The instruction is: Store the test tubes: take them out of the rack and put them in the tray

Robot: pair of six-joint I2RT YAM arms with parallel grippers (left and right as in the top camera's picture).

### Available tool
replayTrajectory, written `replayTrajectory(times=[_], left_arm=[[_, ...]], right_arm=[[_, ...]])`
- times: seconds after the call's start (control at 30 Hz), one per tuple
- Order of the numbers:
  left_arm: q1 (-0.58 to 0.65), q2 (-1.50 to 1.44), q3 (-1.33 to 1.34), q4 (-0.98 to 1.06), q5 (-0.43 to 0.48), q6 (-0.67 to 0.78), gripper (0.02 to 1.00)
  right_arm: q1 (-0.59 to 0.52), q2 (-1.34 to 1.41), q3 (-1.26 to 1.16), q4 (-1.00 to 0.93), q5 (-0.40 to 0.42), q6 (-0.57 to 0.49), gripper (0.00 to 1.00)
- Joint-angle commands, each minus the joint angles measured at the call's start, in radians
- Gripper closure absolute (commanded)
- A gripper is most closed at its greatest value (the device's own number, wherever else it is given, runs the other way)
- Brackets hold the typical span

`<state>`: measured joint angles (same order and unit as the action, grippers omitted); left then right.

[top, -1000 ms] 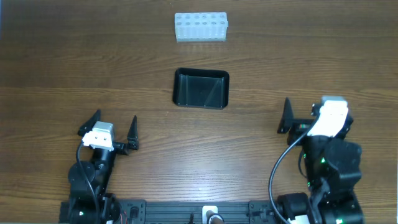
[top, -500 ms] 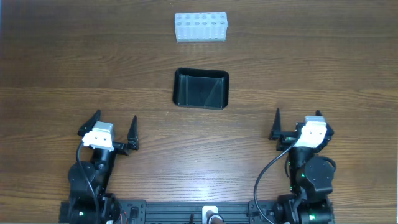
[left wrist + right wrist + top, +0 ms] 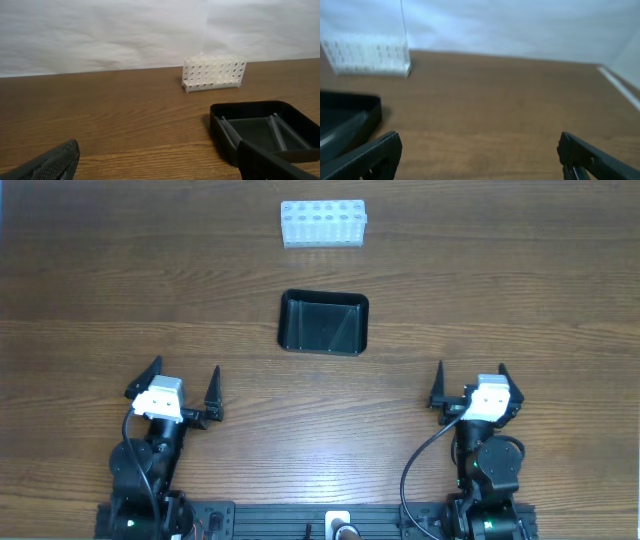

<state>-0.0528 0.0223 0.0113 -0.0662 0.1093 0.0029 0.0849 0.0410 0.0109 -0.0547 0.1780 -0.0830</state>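
Both sets of jaws are spread wide and hold nothing. The left gripper (image 3: 183, 372) and the right gripper (image 3: 470, 374) sit well above the table (image 3: 120, 280).

The tray (image 3: 284, 326) lies ahead of both grippers, inward of each. The rack (image 3: 323, 224) stands beyond it, well apart from either gripper. Clear test tubes (image 3: 276, 131) lie flat in the tray. Whether any remain upright in the rack cannot be told.

Handling, as judged: the tubes are light, stiff, smooth-walled and likely brittle, so expect slip under a weak grip and cracking under a hard one. Take hold across the shaft just above the rack top and lift straight up.

Nothing stands between the jaws and the rack except the tray, so pass over its rim.
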Motion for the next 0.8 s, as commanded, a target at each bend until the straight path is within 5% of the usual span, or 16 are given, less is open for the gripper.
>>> replayTrajectory(times=[0.03, 0.8], left_arm=[[0.005, -0.009, -0.005, -0.001, 0.013, -0.011, 0.018], [0.005, -0.009, -0.005, -0.001, 0.013, -0.011, 0.018]], right_arm=[[-0.028, -0.036, -0.005, -0.007, -0.030, 0.003, 0.007], [-0.035, -0.035, -0.005, -0.007, -0.035, 0.003, 0.009]])
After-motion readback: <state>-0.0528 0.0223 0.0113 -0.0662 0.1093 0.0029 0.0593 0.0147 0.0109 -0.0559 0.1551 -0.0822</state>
